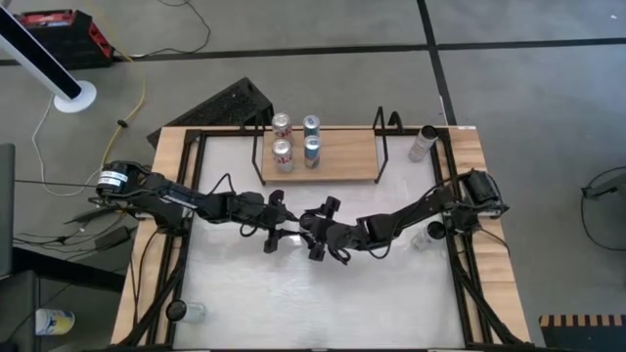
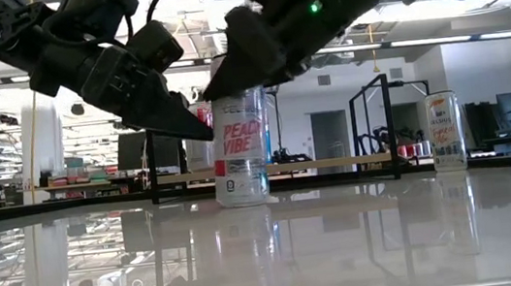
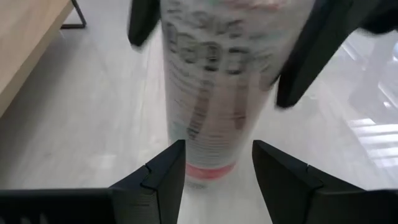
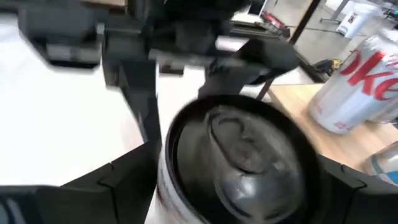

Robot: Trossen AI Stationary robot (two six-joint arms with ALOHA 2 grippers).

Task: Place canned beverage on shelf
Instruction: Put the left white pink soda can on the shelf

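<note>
A white-and-pink can [image 2: 238,150] stands upright on its base on the white tabletop, near the middle [image 1: 293,233]. My right gripper [image 1: 311,230] comes from the table's right and is shut on the can's upper end [image 4: 239,149]. My left gripper [image 1: 279,227] comes from the table's left, open, with its two fingers [image 3: 165,180] low beside the can's wall. I cannot tell whether they touch it. The light-wood shelf [image 1: 342,156] with black end rails stands at the far edge and carries several cans [image 1: 283,154]. My right gripper pinches the can's upper wall just under the top rim [image 4: 186,134] between its two fingers [image 3: 305,56]. The fingers slant down from above and from the table's right. The can stays upright with its base [image 3: 208,171] on the table.
A can [image 1: 423,144] stands just right of the shelf and also shows in the low view [image 2: 446,131]. Another small container [image 1: 426,235] stands by the right arm, and a black-topped one stands near the front left. The shelf's right half is bare.
</note>
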